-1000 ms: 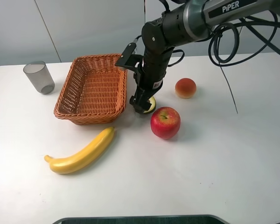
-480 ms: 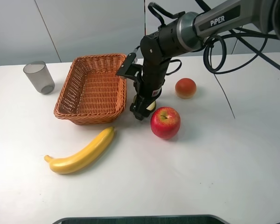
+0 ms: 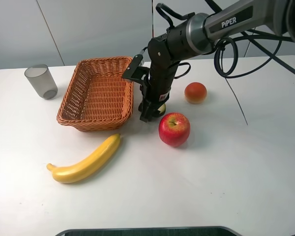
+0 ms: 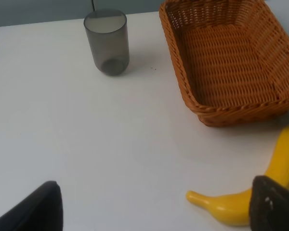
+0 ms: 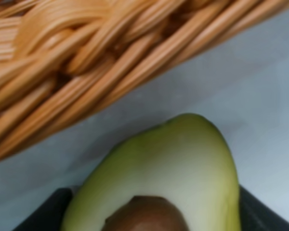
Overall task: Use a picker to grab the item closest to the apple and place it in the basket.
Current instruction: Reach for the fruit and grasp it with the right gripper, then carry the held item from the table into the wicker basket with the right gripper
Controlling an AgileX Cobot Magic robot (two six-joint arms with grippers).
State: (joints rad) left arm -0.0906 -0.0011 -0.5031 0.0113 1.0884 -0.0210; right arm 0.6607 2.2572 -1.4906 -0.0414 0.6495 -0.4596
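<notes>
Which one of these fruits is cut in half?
The avocado, its brown pit showing, between the fingers of the right end effector. The apple, peach and banana are whole.

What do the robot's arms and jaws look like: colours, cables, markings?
The right arm is mostly black, with rounded joints and one grey tubular link marked "PiPER" in white. Black cables loop beside it. The left wrist view shows only two black jaws.
</notes>
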